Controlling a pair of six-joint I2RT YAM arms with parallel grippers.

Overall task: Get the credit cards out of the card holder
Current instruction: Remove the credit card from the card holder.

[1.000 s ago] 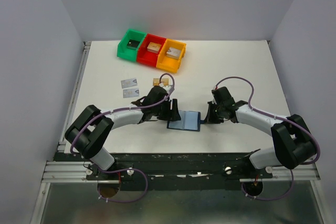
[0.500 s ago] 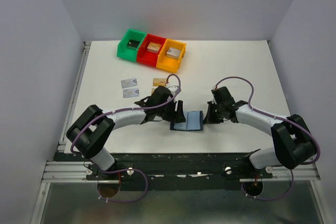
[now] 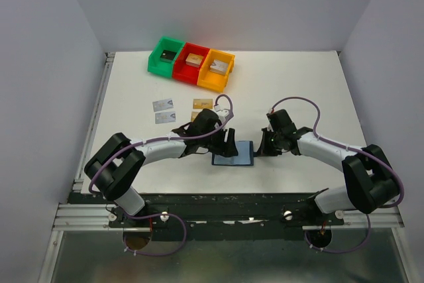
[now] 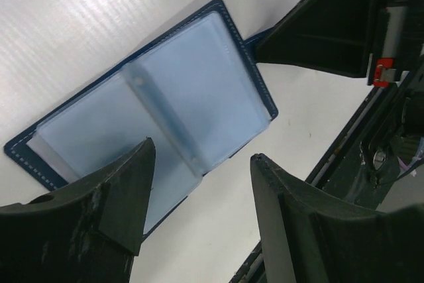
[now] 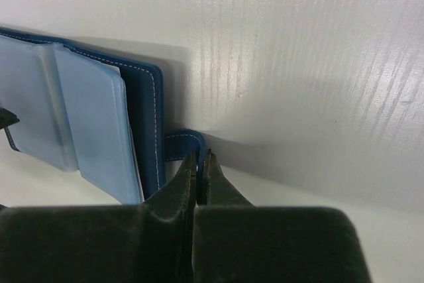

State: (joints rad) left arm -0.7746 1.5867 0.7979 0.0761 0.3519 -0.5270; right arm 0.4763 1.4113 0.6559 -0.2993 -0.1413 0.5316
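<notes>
The card holder (image 4: 159,97) lies open on the desk (image 3: 298,84), pockets up, directly beneath the left claw (image 4: 202,154), whose fingers gape wide. The right claw (image 5: 199,162), pinched narrow, grips its strap tab (image 5: 184,140). Loose credit cards (image 3: 163,105) lie beyond the left claw, well apart from it.

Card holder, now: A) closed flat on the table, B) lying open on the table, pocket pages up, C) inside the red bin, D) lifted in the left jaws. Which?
B: the card holder lies open on the table, pale pocket pages up, under the open left gripper, with the right gripper shut on its strap tab.
</notes>
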